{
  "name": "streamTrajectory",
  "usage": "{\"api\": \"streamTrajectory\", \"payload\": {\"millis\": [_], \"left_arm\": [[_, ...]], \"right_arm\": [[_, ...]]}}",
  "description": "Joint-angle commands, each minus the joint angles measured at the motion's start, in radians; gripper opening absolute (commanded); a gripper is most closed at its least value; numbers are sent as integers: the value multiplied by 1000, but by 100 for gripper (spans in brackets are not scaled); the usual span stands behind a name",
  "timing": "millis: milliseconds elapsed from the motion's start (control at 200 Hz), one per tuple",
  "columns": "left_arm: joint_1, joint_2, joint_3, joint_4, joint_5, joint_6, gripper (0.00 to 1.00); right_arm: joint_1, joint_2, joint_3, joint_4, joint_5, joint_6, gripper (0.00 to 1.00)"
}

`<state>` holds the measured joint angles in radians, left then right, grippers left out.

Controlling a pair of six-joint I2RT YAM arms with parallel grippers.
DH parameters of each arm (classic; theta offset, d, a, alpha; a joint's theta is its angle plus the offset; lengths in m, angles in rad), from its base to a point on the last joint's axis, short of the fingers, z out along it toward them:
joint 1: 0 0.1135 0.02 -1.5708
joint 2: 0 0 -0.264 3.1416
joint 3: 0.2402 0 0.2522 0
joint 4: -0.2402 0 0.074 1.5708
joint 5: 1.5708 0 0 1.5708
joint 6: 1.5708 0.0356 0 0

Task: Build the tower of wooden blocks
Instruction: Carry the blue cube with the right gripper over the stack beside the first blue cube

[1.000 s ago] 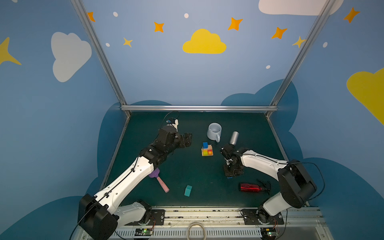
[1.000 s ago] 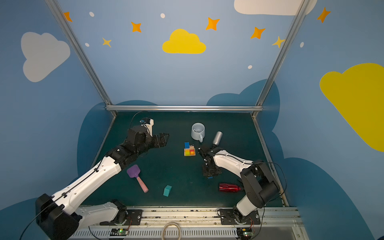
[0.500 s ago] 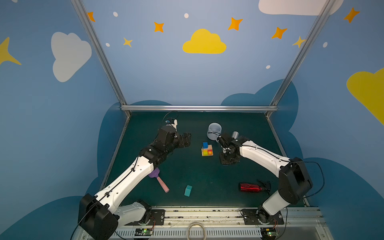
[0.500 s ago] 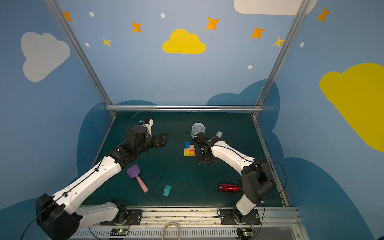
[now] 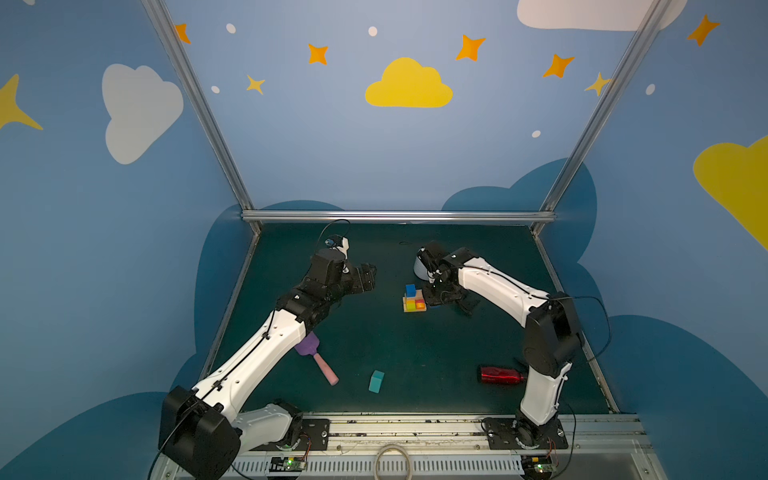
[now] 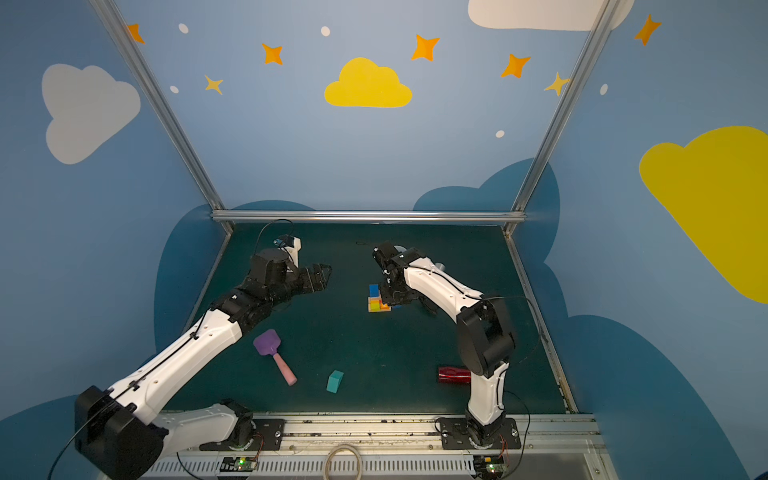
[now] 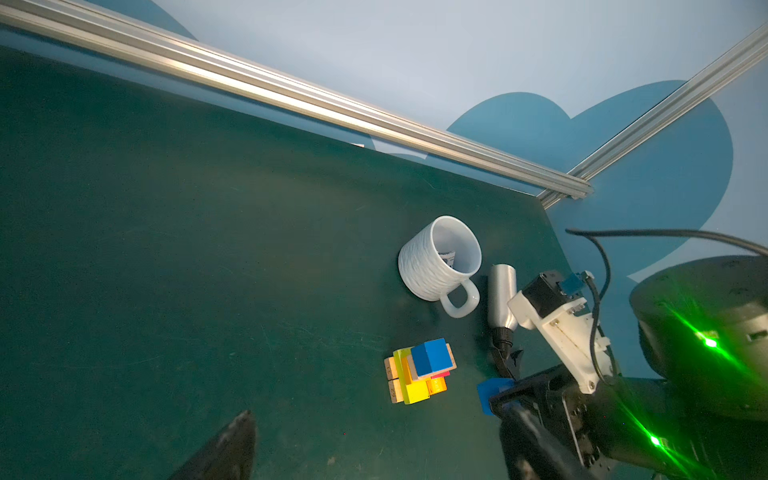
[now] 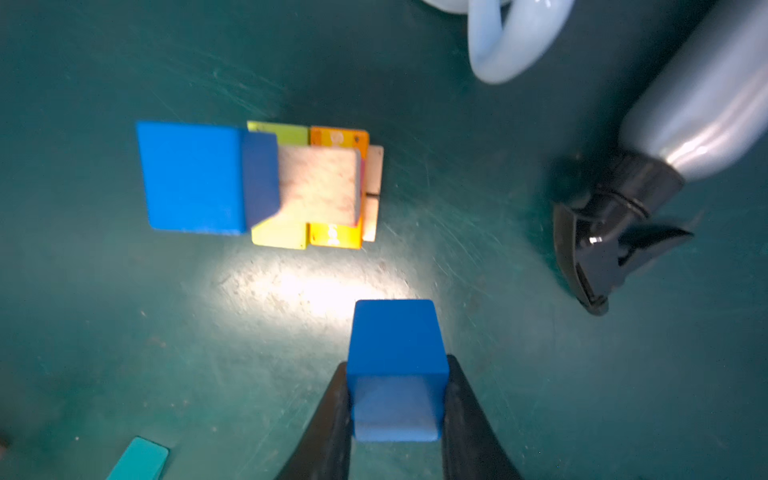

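Blue cube pinched in right gripper, just beside tower already capped by top cube; teal piece lying loose, well apart, unplaced; left gripper wide, empty; likely two placements left.
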<state>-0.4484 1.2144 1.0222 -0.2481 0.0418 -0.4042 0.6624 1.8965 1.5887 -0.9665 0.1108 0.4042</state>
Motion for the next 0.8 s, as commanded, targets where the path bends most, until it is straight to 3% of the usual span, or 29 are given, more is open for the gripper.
{"api": "streamTrajectory", "payload": {"millis": [0, 796], "left_arm": [[15, 10, -4, 19, 25, 2, 91], [40, 34, -3, 38, 70, -16, 91]], "right_arm": [[-4, 26, 51, -47, 1, -11, 19], [-29, 168, 253, -76, -20, -22, 21]]}}
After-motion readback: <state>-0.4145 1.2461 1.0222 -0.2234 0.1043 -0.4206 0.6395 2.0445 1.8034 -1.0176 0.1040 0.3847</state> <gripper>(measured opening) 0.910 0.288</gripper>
